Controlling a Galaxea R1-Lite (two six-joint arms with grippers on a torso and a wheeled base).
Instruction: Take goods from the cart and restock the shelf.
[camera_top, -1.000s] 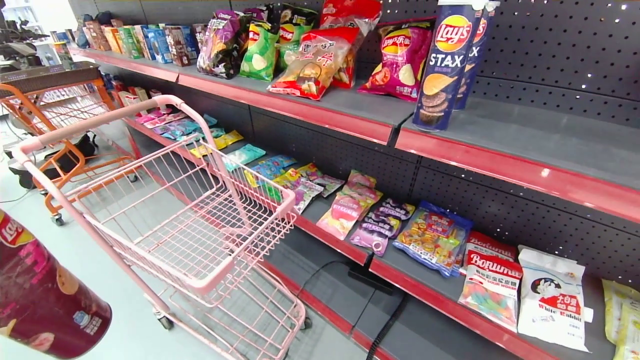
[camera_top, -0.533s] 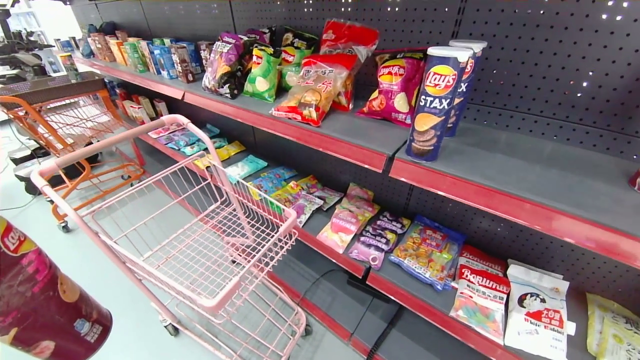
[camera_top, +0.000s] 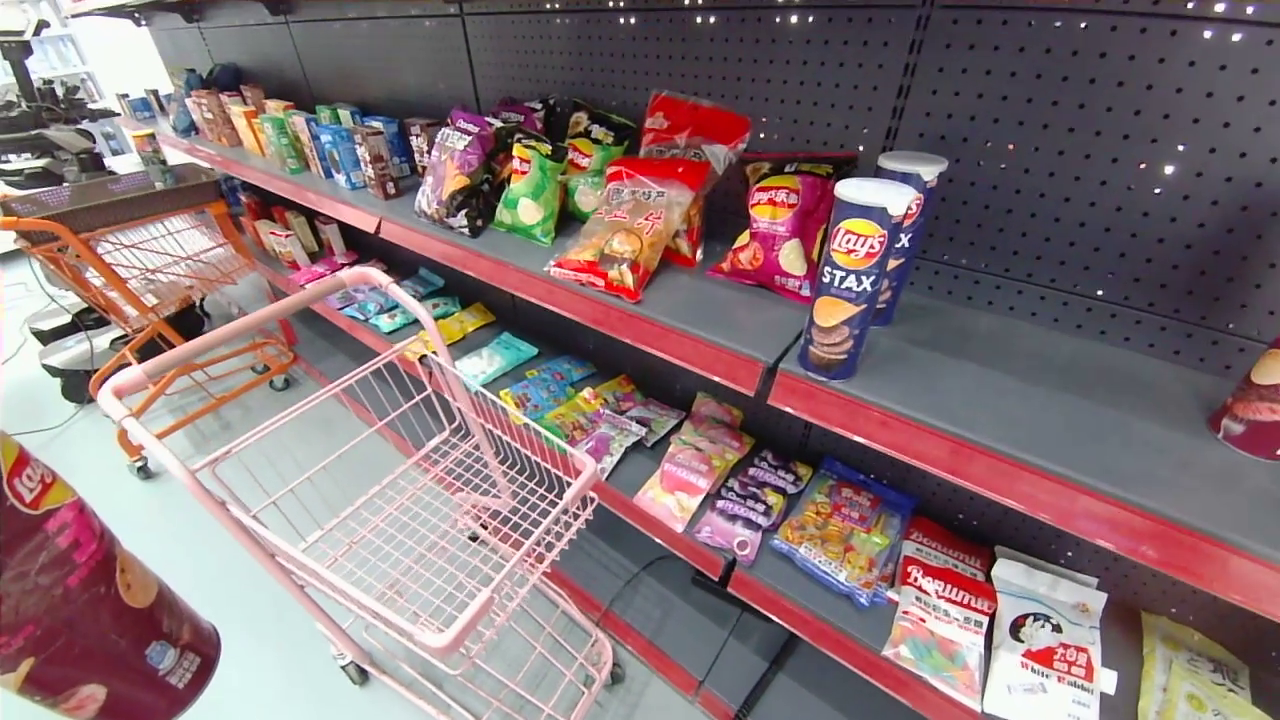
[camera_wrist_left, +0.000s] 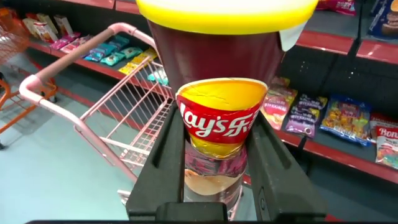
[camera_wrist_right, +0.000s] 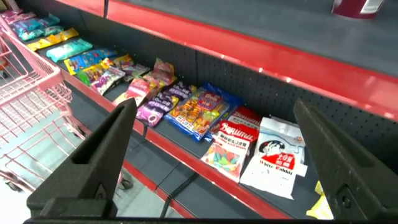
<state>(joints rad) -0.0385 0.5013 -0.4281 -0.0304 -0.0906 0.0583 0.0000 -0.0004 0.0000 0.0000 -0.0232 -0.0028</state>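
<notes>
My left gripper (camera_wrist_left: 217, 171) is shut on a maroon chips can (camera_wrist_left: 217, 121) with a yellow lid, held low and left of the pink cart (camera_top: 400, 500). The same can (camera_top: 90, 610) fills the bottom left corner of the head view. The cart's wire basket holds no goods that I can see. On the grey upper shelf (camera_top: 1000, 410) stand two tall blue chips cans (camera_top: 845, 280). Another maroon can (camera_top: 1250, 410) stands at the shelf's far right edge. My right gripper (camera_wrist_right: 214, 162) is open with nothing between its fingers, in front of the lower shelf (camera_wrist_right: 186, 155).
Chip bags (camera_top: 620, 220) and boxes (camera_top: 330, 150) fill the upper shelf's left part; bare shelf lies between the blue cans and the maroon can. Candy bags (camera_top: 840, 530) cover the lower shelf. An orange cart (camera_top: 150, 270) stands behind the pink one.
The head camera has tilted up, so everything sits lower in view and the maroon can at the shelf's far right has come into sight. The held can keeps its place.
</notes>
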